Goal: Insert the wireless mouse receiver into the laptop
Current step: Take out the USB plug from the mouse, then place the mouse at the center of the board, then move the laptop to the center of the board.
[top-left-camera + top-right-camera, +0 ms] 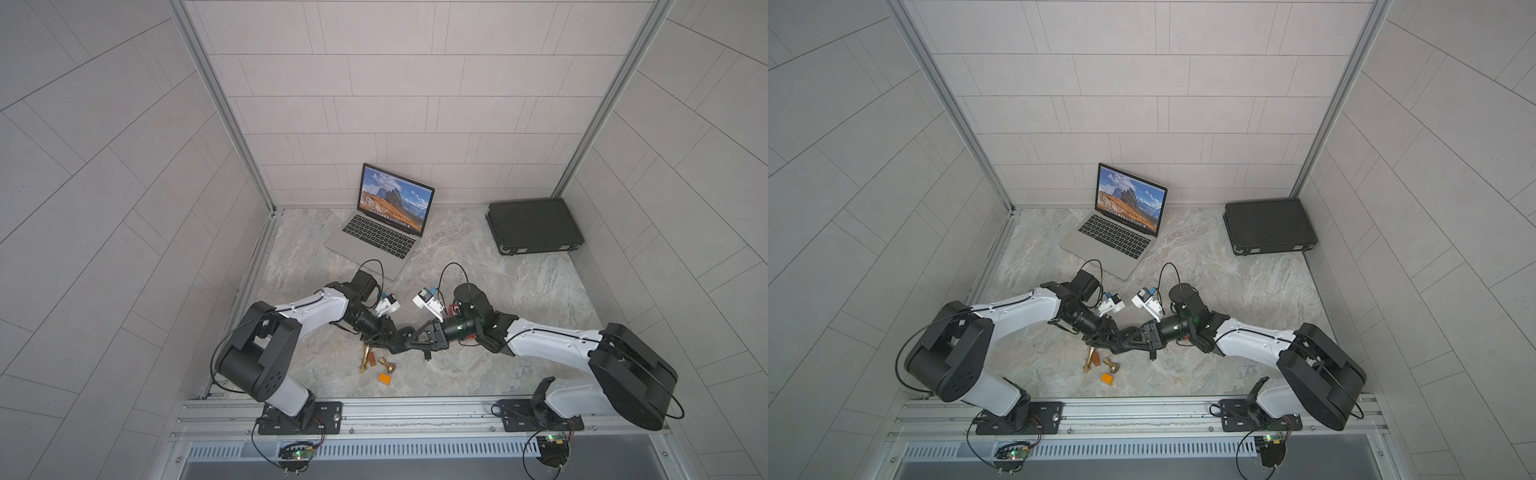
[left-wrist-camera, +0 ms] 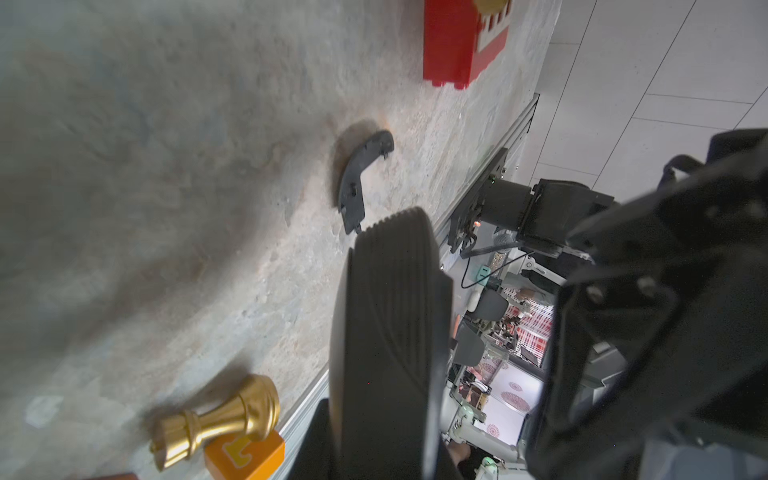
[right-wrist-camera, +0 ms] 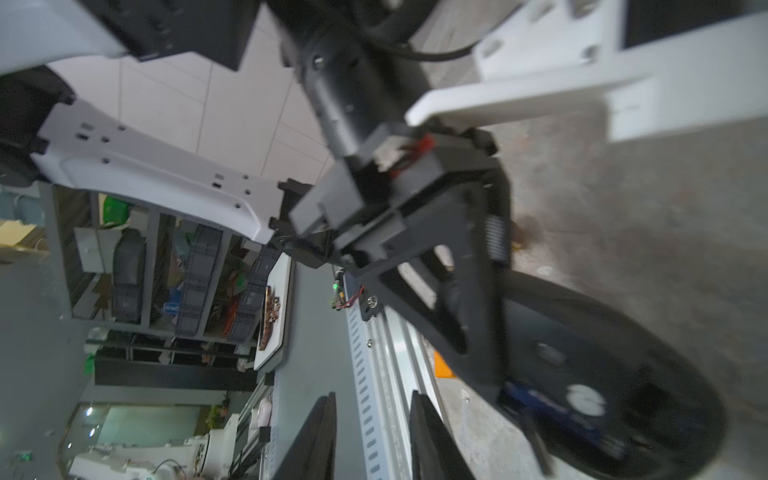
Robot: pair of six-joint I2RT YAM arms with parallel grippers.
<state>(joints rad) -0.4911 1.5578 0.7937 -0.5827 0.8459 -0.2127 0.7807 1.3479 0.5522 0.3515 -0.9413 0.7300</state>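
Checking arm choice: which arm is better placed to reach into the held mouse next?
Likely right. The left tool is shut on the mouse, its underside exposed; the right tool faces it, jaws apart and empty.

The slim silver laptop is sitting open and askew at the far side of the marbled tabletop, its screen showing a mountain landscape. The wireless mouse receiver is possibly lost in blur.

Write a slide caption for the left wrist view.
Curved black cover piece on marble table; gold chess piece lying nearby.
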